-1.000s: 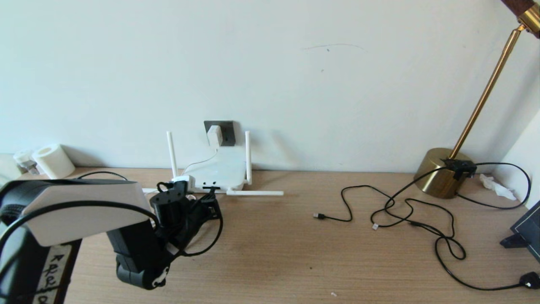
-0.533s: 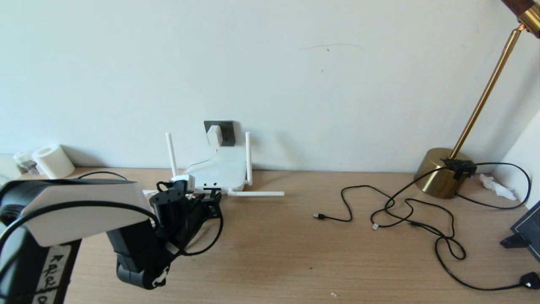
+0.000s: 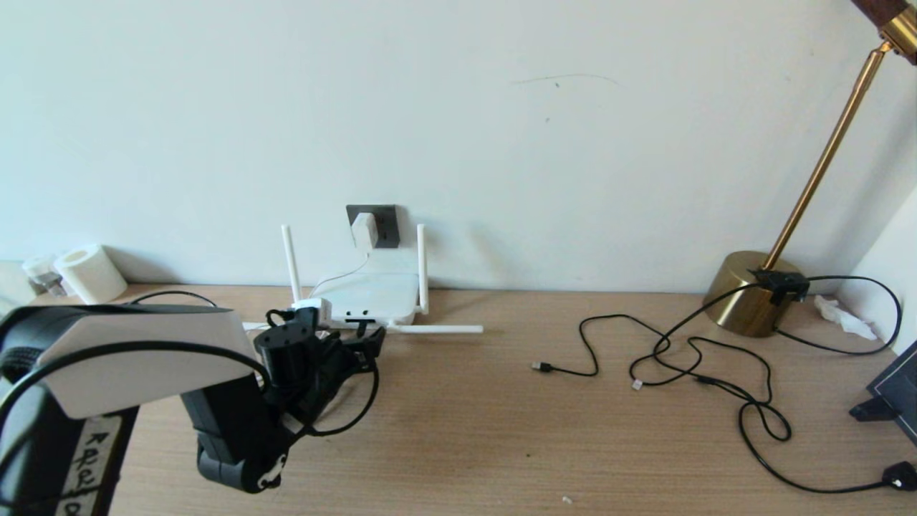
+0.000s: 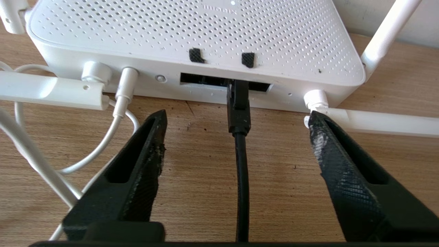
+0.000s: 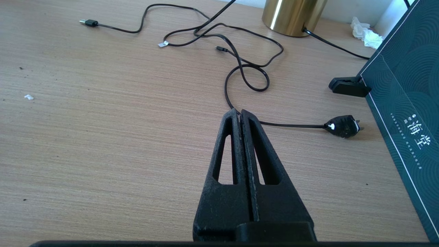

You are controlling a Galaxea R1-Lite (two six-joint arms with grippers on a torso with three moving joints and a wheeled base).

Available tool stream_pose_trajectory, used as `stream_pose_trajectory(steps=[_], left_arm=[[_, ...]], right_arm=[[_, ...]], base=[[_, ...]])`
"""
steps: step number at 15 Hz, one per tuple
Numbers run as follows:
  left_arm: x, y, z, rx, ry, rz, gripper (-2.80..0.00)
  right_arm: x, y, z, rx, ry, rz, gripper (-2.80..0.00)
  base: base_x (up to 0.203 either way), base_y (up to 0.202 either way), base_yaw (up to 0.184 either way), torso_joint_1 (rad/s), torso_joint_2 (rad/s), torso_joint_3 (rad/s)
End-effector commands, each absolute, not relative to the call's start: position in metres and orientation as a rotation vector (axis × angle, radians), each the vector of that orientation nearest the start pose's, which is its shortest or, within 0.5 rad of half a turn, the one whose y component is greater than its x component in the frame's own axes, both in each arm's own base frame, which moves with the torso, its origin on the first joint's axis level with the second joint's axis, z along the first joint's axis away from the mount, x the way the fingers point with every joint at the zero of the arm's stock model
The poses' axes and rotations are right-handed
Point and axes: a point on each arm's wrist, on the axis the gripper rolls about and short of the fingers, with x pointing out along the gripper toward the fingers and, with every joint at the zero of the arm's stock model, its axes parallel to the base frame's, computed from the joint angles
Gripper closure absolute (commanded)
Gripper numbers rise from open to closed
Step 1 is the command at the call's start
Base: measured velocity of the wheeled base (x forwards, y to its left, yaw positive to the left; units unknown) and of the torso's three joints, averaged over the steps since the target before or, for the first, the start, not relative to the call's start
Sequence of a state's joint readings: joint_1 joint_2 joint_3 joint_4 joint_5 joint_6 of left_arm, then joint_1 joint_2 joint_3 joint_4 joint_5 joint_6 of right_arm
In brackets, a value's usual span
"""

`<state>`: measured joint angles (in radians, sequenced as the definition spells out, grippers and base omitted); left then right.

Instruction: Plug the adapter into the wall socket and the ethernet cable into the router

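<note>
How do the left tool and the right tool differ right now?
The left tool is open, jaws spread to either side of the ethernet cable; the right tool is shut and holds nothing. The left tool sits at the router, where the cable's plug is in a port; the right tool hangs over bare desk. Both are black with tapered fingers.
</note>
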<state>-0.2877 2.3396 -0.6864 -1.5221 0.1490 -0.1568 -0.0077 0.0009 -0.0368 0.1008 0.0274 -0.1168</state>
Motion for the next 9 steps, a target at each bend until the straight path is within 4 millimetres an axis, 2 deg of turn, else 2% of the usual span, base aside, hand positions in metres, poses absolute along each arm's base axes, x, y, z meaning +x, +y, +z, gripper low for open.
stream_pose_trajectory(steps=[1,6,9], left_arm=[[0.357,-0.102,0.020,-0.129,0.139,-0.127,-2.80],[0.350,-0.105,0.022,-0.126,0.150,-0.140,-2.80],[0.340,-0.105,0.045,-0.134,0.108,-0.167,-2.80]], right_arm=[[-0.026,0.001,0.075,-0.117,0.066,0.024,0.00],[-0.026,0.001,0.075,-0.117,0.065,0.024,0.00],[-0.026,0.001,0.075,-0.117,0.065,0.024,0.00]], base=[[0.000,0.000,0.000,0.000,0.00,0.000],[0.000,0.000,0.000,0.000,0.00,0.000],[0.000,0.000,0.000,0.000,0.00,0.000]])
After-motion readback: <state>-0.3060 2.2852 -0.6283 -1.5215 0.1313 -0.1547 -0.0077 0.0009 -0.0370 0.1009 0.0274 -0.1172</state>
